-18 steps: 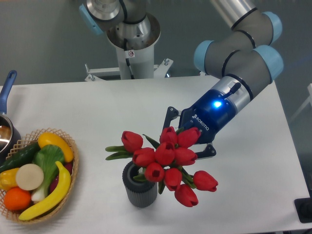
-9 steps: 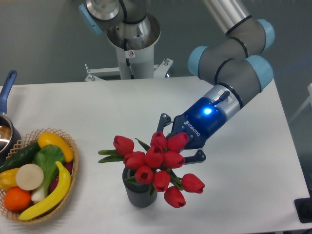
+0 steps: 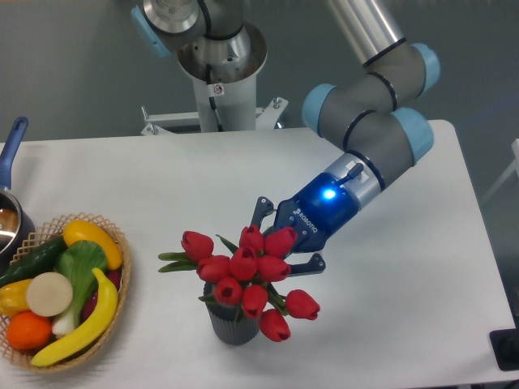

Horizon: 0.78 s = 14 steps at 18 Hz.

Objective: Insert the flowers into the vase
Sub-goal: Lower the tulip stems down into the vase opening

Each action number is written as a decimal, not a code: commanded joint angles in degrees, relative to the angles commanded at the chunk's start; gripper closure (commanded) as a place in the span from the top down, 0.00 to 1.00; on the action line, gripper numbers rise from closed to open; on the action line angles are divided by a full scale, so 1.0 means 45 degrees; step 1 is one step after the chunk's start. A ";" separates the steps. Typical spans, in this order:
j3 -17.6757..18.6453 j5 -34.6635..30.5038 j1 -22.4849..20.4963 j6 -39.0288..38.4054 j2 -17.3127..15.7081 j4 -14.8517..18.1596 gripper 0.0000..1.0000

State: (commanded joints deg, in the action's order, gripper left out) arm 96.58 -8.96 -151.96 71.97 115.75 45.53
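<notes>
The flowers [image 3: 244,269], a bunch of red tulip buds with green leaves, sit over the mouth of the vase [image 3: 230,327], a small dark grey ribbed cylinder near the table's front edge. The stems reach down into the vase mouth and the buds spread wider than it. My gripper [image 3: 280,240] comes in from the upper right, just behind the bunch. Its jaws stand on either side of the bunch, closed on it. The fingertips are hidden behind the buds.
A wicker basket [image 3: 123,301] with fruit and vegetables stands at the front left. A pan with a blue handle [image 3: 11,144] is at the left edge. The arm's base [image 3: 219,73] stands at the back. A black object [image 3: 506,348] is at the front right corner.
The gripper has moved left and down with the flowers, bringing the bunch from the vase's right side to sit over its mouth.
</notes>
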 joint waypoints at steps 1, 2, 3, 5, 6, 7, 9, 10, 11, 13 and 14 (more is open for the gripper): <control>0.0098 -0.0020 0.0000 0.0099 0.0020 0.0000 0.09; 0.0177 -0.0039 0.0000 0.0216 0.0039 0.0000 0.11; 0.0235 -0.0097 0.0020 0.0352 0.0117 0.0000 0.12; 0.0314 -0.0274 0.0234 0.0782 0.0351 0.0000 0.15; 0.0314 -0.0274 0.0235 0.0803 0.0410 0.0000 0.17; 0.0333 -0.0293 0.0235 0.0803 0.0430 0.0000 0.20; 0.0373 -0.0527 0.0235 0.0803 0.0430 -0.0020 0.24; 0.0392 -0.0528 0.0254 0.0803 0.0430 -0.0020 0.27; 0.0412 -0.0528 0.0254 0.0803 0.0449 -0.0020 0.31; 0.0470 -0.0528 0.0254 0.0803 0.0469 -0.0020 0.39; 0.0490 -0.0528 0.0235 0.0803 0.0469 -0.0020 0.42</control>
State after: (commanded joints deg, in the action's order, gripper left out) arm 98.79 -11.34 -150.91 75.59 117.86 45.44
